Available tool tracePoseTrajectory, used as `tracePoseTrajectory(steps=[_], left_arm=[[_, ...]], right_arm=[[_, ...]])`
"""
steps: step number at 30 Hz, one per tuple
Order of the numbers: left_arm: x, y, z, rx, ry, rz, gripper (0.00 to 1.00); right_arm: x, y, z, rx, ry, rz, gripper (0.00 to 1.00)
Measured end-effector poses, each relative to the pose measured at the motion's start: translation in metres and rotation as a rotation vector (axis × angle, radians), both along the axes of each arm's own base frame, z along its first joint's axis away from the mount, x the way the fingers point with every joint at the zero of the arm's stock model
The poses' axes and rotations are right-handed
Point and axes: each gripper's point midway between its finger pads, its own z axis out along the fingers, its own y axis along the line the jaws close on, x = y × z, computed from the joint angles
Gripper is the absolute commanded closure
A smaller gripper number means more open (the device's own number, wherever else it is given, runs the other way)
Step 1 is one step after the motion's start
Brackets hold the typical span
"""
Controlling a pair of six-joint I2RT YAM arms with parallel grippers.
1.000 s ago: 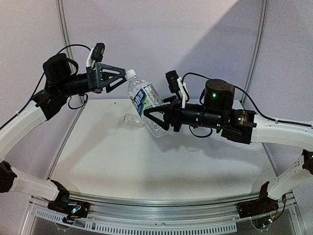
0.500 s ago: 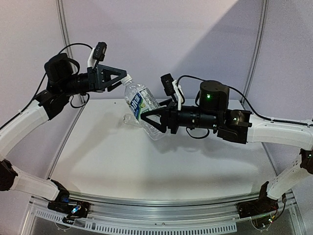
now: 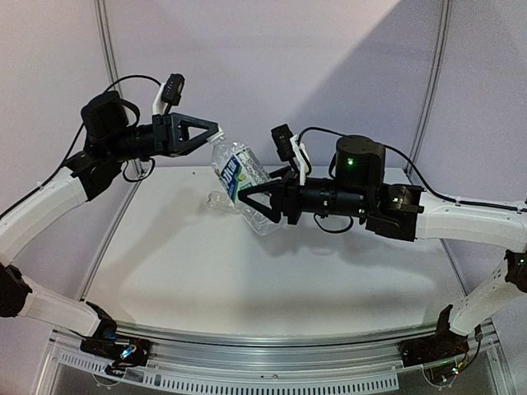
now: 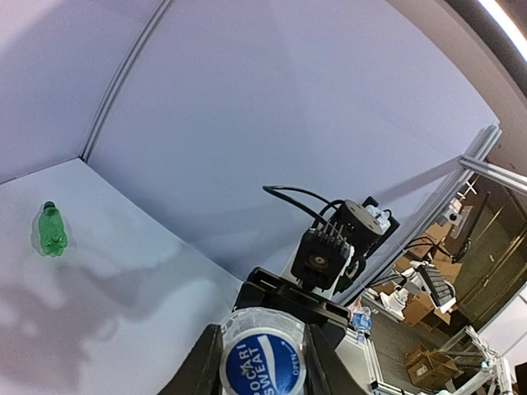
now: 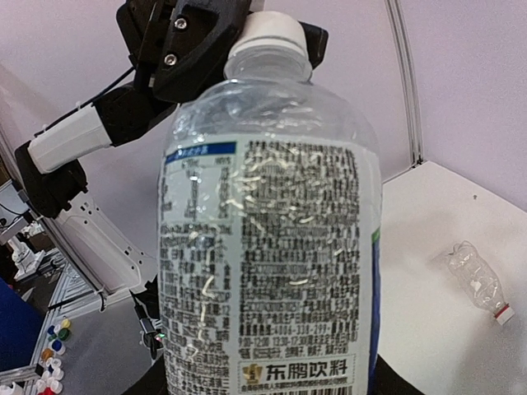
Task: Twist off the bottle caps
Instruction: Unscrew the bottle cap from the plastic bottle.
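A clear bottle with a blue-white label [image 3: 238,176] is held tilted in the air above the table. My right gripper [image 3: 253,202] is shut on its lower body, and the label [image 5: 268,247] fills the right wrist view. Its white cap [image 5: 268,36] points up-left. My left gripper [image 3: 212,131] is shut on that cap, whose blue-white printed top [image 4: 263,364] sits between the dark fingers [image 4: 196,372] in the left wrist view. A green bottle [image 4: 51,230] lies far off on the table. A short clear unlabelled bottle [image 5: 476,278] lies on its side.
The short bottle [image 3: 219,200] lies on the white table [image 3: 247,271] just behind the held one, near the back wall. Upright frame posts stand at the back left and right corners. A metal rail [image 3: 272,366] runs along the near edge between the arm bases.
My left gripper went from open beside the cap to shut on it. The right arm shifted the bottle slightly left and then held still.
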Motion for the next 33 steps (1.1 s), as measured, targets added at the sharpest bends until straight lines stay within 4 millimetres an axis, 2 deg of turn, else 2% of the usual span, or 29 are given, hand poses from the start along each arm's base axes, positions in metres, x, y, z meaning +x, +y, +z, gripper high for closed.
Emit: tracePoseTrajectory(steps=[2,4,6,7,12,18,21,26,29,30,33], left_arm=[[0.002,0.000,-0.001,0.003,0.006,0.008,0.85],[0.009,-0.001,-0.007,0.021,0.043,0.037,0.88],[0.024,-0.003,-0.013,0.058,0.111,0.097,0.90],[0.035,-0.003,-0.016,0.075,0.145,0.146,0.91],[0.073,0.006,-0.038,0.143,0.313,0.350,0.90],[0.084,0.016,-0.075,0.207,0.485,0.461,0.81],[0.082,0.016,-0.081,0.213,0.516,0.469,0.69],[0.079,0.014,-0.086,0.226,0.520,0.461,0.28],[0.074,0.010,-0.090,0.240,0.512,0.435,0.07],[0.072,0.010,-0.090,0.243,0.505,0.431,0.01],[0.070,0.011,-0.083,0.236,0.471,0.429,0.01]], right_arm=[[0.004,-0.001,-0.001,-0.007,-0.005,-0.023,1.00],[0.011,-0.003,-0.006,-0.036,-0.014,-0.071,1.00],[0.029,-0.003,-0.011,-0.107,-0.047,-0.179,1.00],[0.030,-0.002,-0.011,-0.116,-0.053,-0.189,1.00],[0.064,0.005,-0.026,-0.326,-0.186,-0.399,1.00],[0.073,0.006,-0.055,-0.484,-0.262,-0.487,1.00],[0.073,0.004,-0.058,-0.505,-0.266,-0.497,1.00],[0.072,0.003,-0.065,-0.508,-0.262,-0.496,1.00],[0.069,-0.001,-0.073,-0.516,-0.252,-0.489,1.00],[0.068,-0.003,-0.076,-0.515,-0.248,-0.489,1.00],[0.064,-0.012,-0.078,-0.506,-0.232,-0.491,1.00]])
